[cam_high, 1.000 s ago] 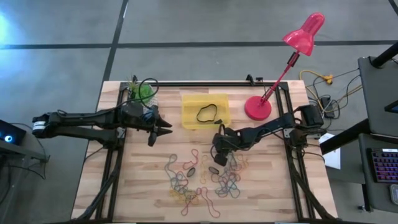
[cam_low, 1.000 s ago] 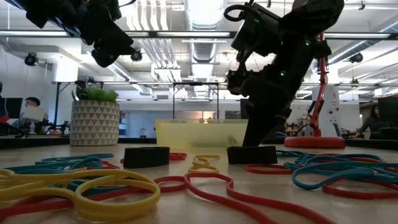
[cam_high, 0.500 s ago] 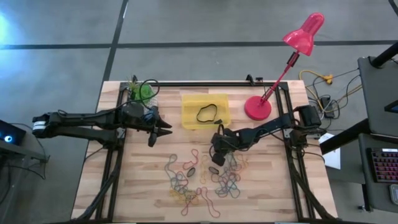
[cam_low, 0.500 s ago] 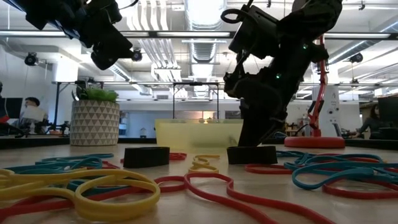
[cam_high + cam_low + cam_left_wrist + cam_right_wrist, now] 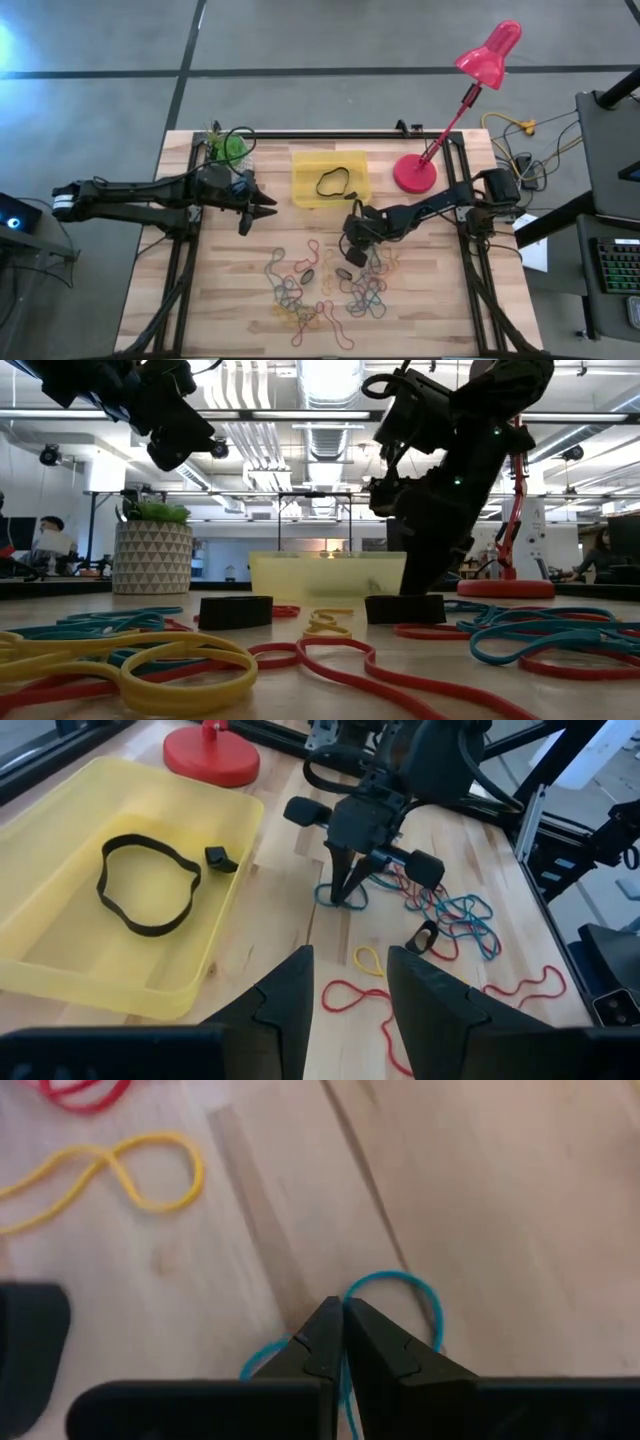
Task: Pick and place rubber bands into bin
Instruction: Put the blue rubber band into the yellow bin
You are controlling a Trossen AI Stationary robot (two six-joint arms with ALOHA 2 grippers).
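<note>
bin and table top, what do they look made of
Bin: apparently thin plastic, translucent yellow and smooth; the wood shows faintly through its walls.
Table top: pale wood in jointed strips, matte, with visible grain and seams.

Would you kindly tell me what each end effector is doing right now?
Left end effector: open, holding nothing, hovering above the table beside the bin.
Right end effector: closed, pinching a blue rubber band at the tabletop.
</note>
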